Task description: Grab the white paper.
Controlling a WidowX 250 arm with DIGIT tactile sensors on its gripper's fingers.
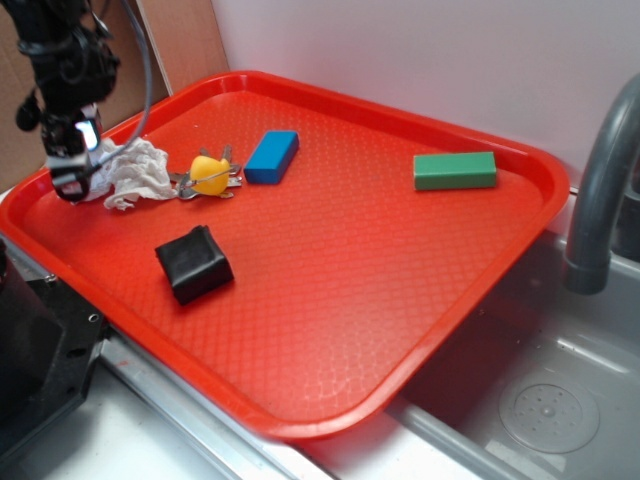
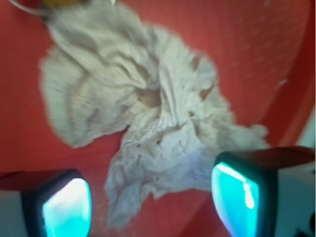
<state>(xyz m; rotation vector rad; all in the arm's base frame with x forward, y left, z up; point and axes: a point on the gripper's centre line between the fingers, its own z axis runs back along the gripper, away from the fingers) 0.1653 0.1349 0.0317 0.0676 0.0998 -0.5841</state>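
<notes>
Wrist view: the gripper (image 2: 150, 205) is seen spread wide, its fingers (image 2: 66, 210) set apart with the lower edge of the white paper (image 2: 148, 113) lying between them; nothing is clamped. The white paper is spread on the red tray (image 1: 400, 290), at its far left, beside a yellow object (image 1: 208, 172).

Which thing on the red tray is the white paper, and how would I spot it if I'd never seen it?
Start at the big red tray and look to its far left corner, right under the robot's gripper. The white paper lies there beside a small yellow object. It is the only soft, crumpled white wad with ragged edges; the black block, blue block and green block are solid and coloured.
</notes>
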